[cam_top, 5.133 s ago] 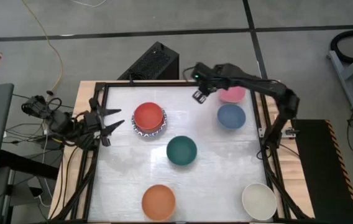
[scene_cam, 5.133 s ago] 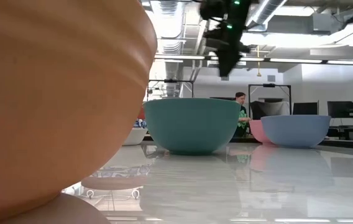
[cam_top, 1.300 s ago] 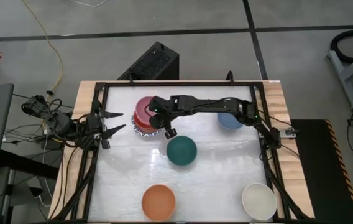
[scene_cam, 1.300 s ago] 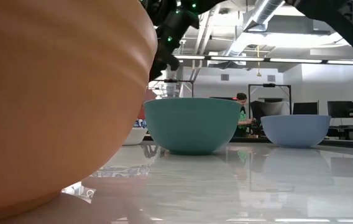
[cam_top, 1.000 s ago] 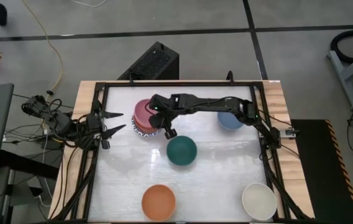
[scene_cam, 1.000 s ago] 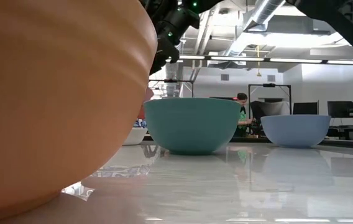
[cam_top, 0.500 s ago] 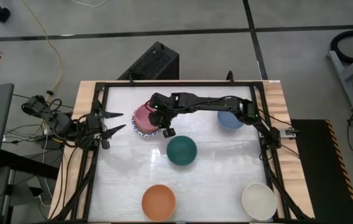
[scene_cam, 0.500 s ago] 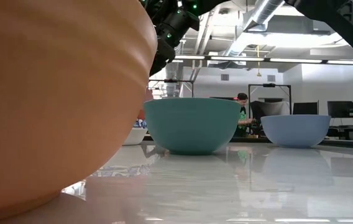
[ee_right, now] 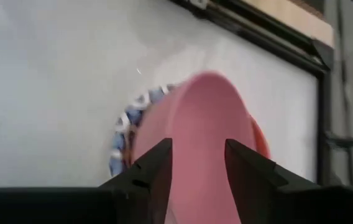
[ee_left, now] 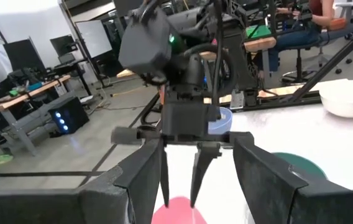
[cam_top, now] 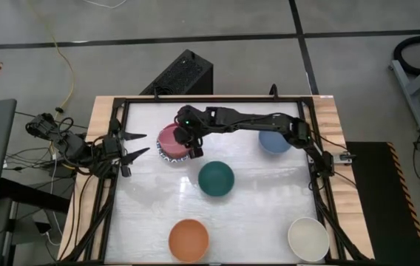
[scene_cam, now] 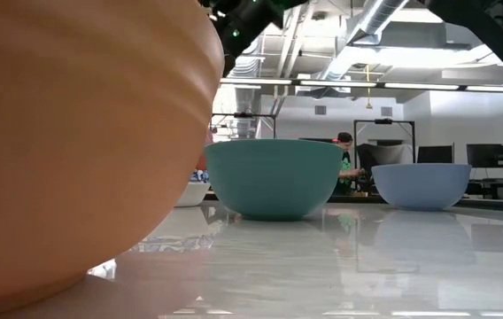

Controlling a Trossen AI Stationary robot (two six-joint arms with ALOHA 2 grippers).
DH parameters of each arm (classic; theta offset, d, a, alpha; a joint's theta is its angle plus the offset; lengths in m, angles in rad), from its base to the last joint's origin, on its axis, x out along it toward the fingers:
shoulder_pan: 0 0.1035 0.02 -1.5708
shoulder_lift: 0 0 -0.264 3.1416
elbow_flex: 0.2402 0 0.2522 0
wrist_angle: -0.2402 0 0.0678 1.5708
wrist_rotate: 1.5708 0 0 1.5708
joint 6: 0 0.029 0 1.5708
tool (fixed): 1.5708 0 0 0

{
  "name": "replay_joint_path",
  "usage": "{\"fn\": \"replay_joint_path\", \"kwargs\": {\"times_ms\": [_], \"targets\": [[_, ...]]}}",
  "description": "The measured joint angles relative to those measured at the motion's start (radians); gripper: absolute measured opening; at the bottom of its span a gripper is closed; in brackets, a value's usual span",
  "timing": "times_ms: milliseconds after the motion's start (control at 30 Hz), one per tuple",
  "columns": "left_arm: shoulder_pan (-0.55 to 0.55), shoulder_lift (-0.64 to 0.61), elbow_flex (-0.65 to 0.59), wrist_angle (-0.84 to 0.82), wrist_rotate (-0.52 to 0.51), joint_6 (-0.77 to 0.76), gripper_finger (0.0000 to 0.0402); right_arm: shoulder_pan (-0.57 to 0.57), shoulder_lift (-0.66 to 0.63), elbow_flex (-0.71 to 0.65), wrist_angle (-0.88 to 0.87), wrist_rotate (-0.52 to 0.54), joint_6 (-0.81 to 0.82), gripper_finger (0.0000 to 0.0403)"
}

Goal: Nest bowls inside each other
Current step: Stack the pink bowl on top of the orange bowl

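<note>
A pink bowl sits inside a red bowl, which rests on a patterned plate at the far left of the table. My right gripper is open just above the pink bowl's right rim, pointing slantwise down, and the bowl shows between its fingers. A dark green bowl stands mid-table and a blue bowl at the far right, partly under my right arm. An orange bowl and a cream bowl stand at the near edge. My left gripper waits open at the left edge. My right gripper has its open fingers on either side of the pink bowl's rim at the bowl's right side, coming slantwise from above. I cannot tell whether either finger touches the rim. The bowl rests in the red bowl.
A black frame runs round the white tabletop. In the low view the orange bowl fills the left half, close to the camera. Bare tabletop lies between the green bowl and the two near bowls. A person sits in the room beyond the table.
My right gripper has carried the pink bowl over from the far right and is still at its rim. The pink bowl, tilted over the red bowl a second ago, is still tilted in it.
</note>
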Motion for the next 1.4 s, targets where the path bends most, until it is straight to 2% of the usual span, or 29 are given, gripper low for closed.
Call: {"fn": "replay_joint_path", "kwargs": {"times_ms": [100, 267, 467, 567, 633, 733, 1067, 1400], "targets": [[0.0, 0.0, 0.0, 0.0, 0.0, 0.006, 0.0191, 0.026, -0.006, 0.006, 0.027, 0.091, 0.003, 0.0149], [0.0, 0.0, 0.0, -0.001, 0.0, 0.006, 0.0191, 0.094, 0.007, 0.006, 0.039, 0.354, 0.019, 0.0091], [0.0, 0.0, 0.0, -0.036, 0.0, -0.007, 0.0191, 0.147, 0.088, -0.002, 0.075, 0.532, 0.01, 0.0017], [0.0, 0.0, 0.0, -0.086, 0.0, -0.041, 0.0191, 0.158, 0.097, -0.001, 0.104, 0.545, 0.003, 0.0008], [0.0, 0.0, 0.0, -0.101, 0.001, -0.067, 0.0191, 0.161, 0.118, 0.004, 0.151, 0.556, 0.007, 0.0016], [0.0, 0.0, 0.0, -0.107, 0.001, -0.074, 0.0191, 0.172, 0.124, -0.003, 0.131, 0.6, -0.005, 0.0026], [0.0, 0.0, 0.0, -0.146, 0.011, -0.107, 0.0191, 0.181, 0.127, 0.001, 0.147, 0.606, 0.028, 0.0014], [0.0, 0.0, -0.019, -0.182, 0.011, -0.179, 0.0191, 0.209, 0.119, 0.001, 0.218, 0.61, 0.079, 0.0031]]}}
